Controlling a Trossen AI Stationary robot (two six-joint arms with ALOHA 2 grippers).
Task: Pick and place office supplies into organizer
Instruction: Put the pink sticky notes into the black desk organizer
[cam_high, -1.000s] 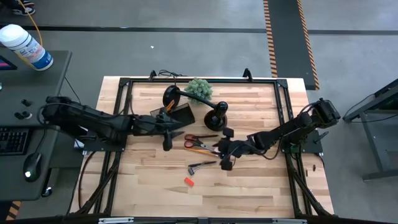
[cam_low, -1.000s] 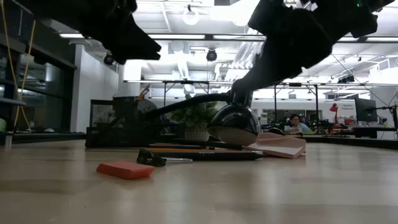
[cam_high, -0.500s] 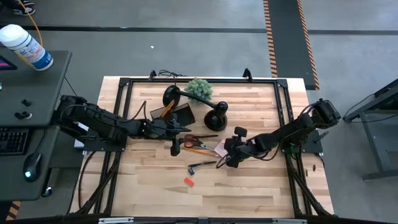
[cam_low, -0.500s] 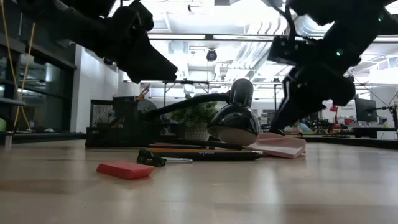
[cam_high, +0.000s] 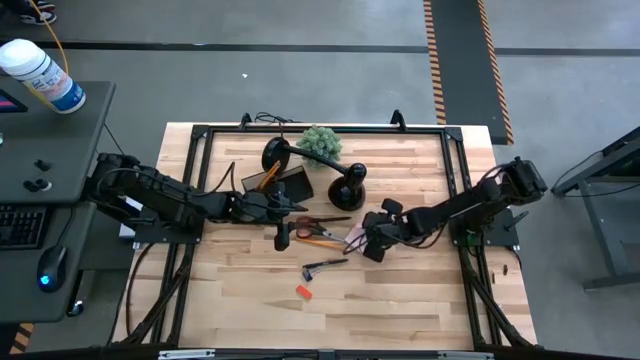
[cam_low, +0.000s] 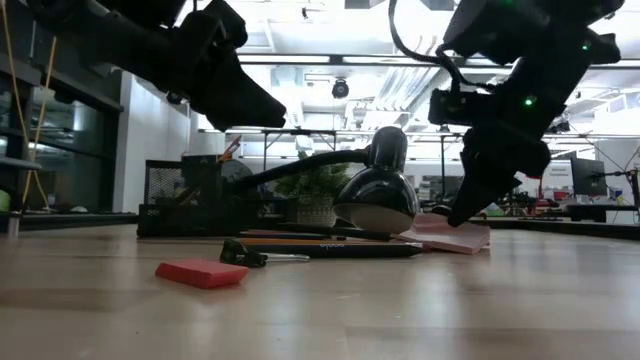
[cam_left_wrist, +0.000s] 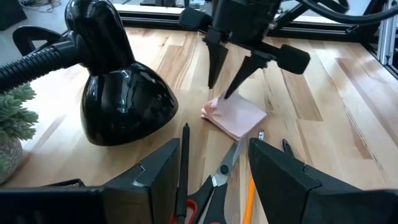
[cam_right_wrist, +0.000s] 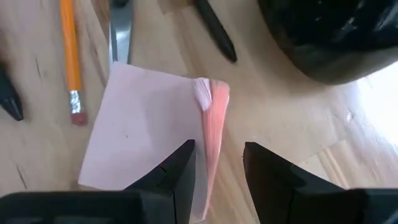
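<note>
The pink sticky-note pad (cam_right_wrist: 149, 137) lies flat on the table beside the black lamp's head (cam_left_wrist: 124, 99). My right gripper (cam_right_wrist: 217, 149) is open and low over the pad, one finger over its top and one beyond its thick side edge. It also shows in the left wrist view (cam_left_wrist: 219, 87). My left gripper (cam_left_wrist: 211, 148) is open above the orange-handled scissors (cam_high: 315, 228), well clear of the table. The pencil (cam_right_wrist: 69, 50) and a thin black tool (cam_left_wrist: 185, 158) lie by the scissors. The red clip (cam_high: 303, 291) lies nearer the front. The dark organizer (cam_high: 288, 183) stands behind. My right gripper's open fingers (cam_right_wrist: 180, 171) stand on either side of the pad's thick side edge (cam_right_wrist: 216, 121), coming from above and slanting down. I cannot tell whether a fingertip touches the pad. The pad lies flat on the table.
The black lamp's head stands close behind the pad, its neck and round base farther off. A green fuzzy plant (cam_high: 320, 142) is at the far edge. A small dark hammer-like tool (cam_high: 325, 266) lies near the clip. The rest of the table's front half is bare wood.
My right gripper has gone toward the far edge and down to the pink pad, its fingers now astride the pad's edge. My left gripper has gone a little toward the table's right, over the scissors, then kept still. The things on the table have not moved.
</note>
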